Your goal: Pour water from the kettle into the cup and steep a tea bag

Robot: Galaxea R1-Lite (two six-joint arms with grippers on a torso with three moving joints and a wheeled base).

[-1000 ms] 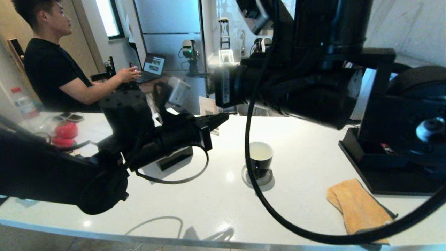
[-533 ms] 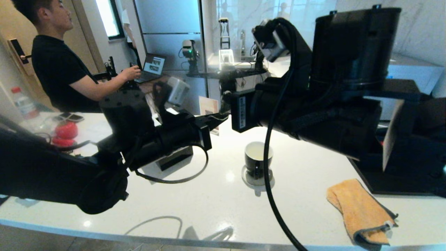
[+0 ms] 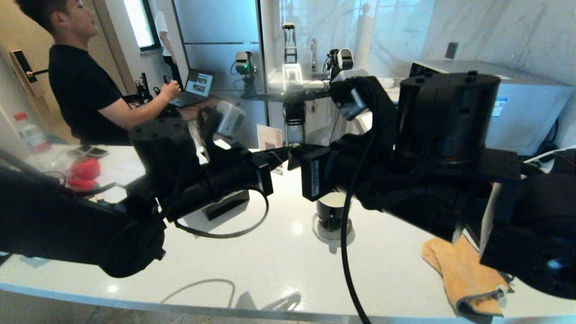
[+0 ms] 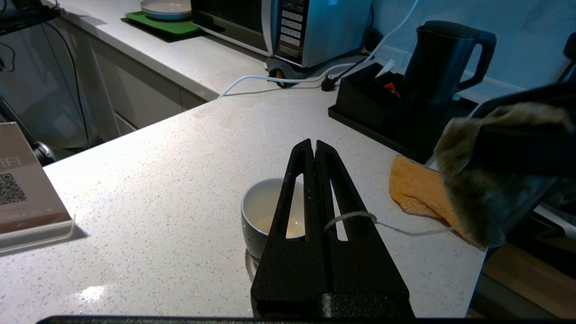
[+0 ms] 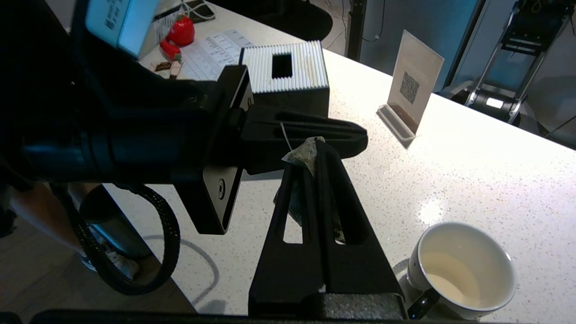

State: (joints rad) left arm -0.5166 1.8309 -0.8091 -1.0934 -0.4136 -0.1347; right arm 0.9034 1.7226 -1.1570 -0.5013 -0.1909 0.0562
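I am holding my right pincer (image 5: 317,146) clamped tight on the tea bag (image 5: 302,156), its grey-brown pouch pinched at the tips and hanging in the air beside and above the cup (image 5: 463,267). My left pincer (image 4: 313,145) is squeezing shut on the pale string (image 4: 355,216), which is running across to the tea bag on my right side. The two pincers are meeting tip to tip over the white tabletop (image 3: 279,252), just behind the cup in the head view. The cup is sitting on its round coaster (image 3: 332,234), with a little pale liquid lying in its white bottom. The kettle (image 4: 443,58) is standing well apart on the black tray (image 4: 382,121), past the orange cloth (image 4: 416,189). A person (image 3: 85,85) is working at a laptop (image 3: 196,86) in the background
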